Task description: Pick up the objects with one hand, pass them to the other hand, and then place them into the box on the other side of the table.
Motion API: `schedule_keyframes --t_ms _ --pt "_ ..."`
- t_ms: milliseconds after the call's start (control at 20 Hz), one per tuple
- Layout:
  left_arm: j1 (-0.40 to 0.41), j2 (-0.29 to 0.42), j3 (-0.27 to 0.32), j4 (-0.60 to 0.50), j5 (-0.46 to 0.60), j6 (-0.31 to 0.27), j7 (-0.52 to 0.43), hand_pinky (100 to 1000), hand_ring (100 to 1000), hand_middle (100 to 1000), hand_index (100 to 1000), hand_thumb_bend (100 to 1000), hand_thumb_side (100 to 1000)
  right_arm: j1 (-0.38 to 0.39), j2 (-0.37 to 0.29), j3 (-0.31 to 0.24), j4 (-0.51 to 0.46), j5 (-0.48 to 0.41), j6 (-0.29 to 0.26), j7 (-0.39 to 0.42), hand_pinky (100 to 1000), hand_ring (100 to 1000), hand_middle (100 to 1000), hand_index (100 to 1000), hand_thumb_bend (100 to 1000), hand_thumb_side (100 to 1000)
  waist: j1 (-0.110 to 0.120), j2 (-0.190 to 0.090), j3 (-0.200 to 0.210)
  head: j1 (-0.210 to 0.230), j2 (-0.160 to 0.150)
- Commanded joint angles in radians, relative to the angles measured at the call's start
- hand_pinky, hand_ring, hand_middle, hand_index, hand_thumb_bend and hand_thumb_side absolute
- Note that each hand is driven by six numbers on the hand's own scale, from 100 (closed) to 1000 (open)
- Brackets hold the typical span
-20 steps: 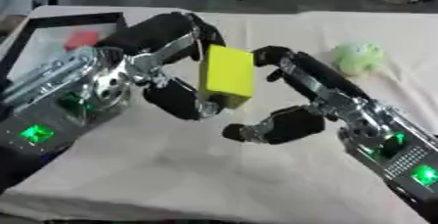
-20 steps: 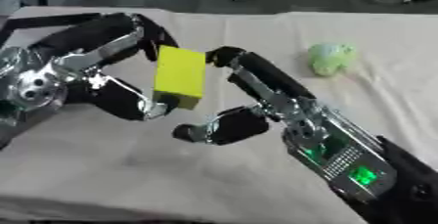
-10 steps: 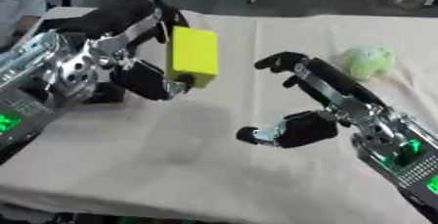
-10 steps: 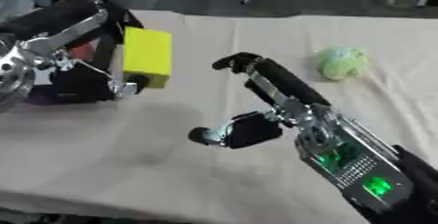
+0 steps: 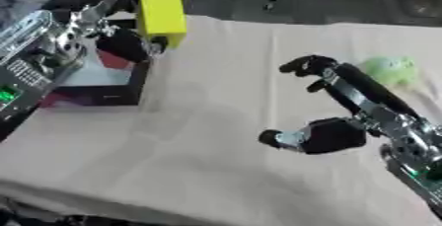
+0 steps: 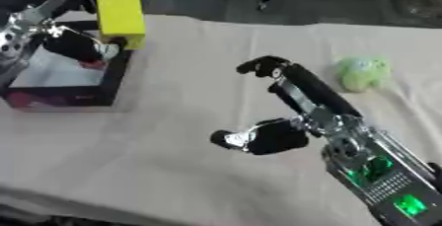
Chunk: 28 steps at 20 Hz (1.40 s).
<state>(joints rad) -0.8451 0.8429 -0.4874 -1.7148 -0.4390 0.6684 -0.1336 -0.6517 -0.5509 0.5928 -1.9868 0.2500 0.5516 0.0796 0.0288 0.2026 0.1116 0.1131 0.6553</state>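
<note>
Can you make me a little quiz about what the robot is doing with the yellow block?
1. True or false: the yellow block lies flat on the table.
2. Which robot hand holds the block: A left, B right?
3. Fill in: the green toy sits near the robot's ____ arm.

Key: 1 false, the left robot hand holds it up by the box. 2 A. 3 right.

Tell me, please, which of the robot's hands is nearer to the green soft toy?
The right hand. It hangs open just left of the green toy, fingertips pointing away from it. The left hand is across the table, holding the yellow block by the box.
</note>
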Motion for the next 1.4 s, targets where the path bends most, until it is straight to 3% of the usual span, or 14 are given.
schedule_keyframes --t_ms 50,650,950,1250,1400 --pt "-0.01 0.02 0.039 0.065 -0.015 -0.01 0.044 797 643 534 402 169 147 -0.016 -0.019 -0.018 -0.013 -0.011 -0.006 -0.018 769 887 853 846 681 344 0.01 0.002 -0.003 0.023 -0.018" --pt "-0.02 -0.026 0.122 0.365 -0.05 -0.052 0.153 795 640 536 404 157 150 0.002 -0.022 -0.034 -0.013 -0.016 -0.029 -0.047 767 878 845 838 674 343 0.003 0.017 -0.028 0.089 -0.035" --pt "-0.026 -0.036 0.13 0.421 -0.054 -0.087 0.174 795 640 536 405 158 150 0.007 -0.024 -0.035 -0.013 -0.015 -0.032 -0.054 767 878 845 838 674 343 0.002 0.016 -0.03 0.093 -0.035" --pt "-0.014 -0.049 0.158 0.524 -0.103 -0.076 0.187 792 651 555 480 244 162 0.028 -0.026 -0.071 -0.013 -0.024 -0.047 -0.105 761 872 840 832 674 339 -0.011 0.027 -0.052 0.114 -0.043" --pt "-0.015 -0.058 0.171 0.573 -0.125 -0.078 0.18 804 687 595 627 356 170 0.031 -0.025 -0.078 -0.013 -0.038 -0.051 -0.13 757 869 838 829 673 334 -0.012 0.032 -0.054 0.111 -0.046"
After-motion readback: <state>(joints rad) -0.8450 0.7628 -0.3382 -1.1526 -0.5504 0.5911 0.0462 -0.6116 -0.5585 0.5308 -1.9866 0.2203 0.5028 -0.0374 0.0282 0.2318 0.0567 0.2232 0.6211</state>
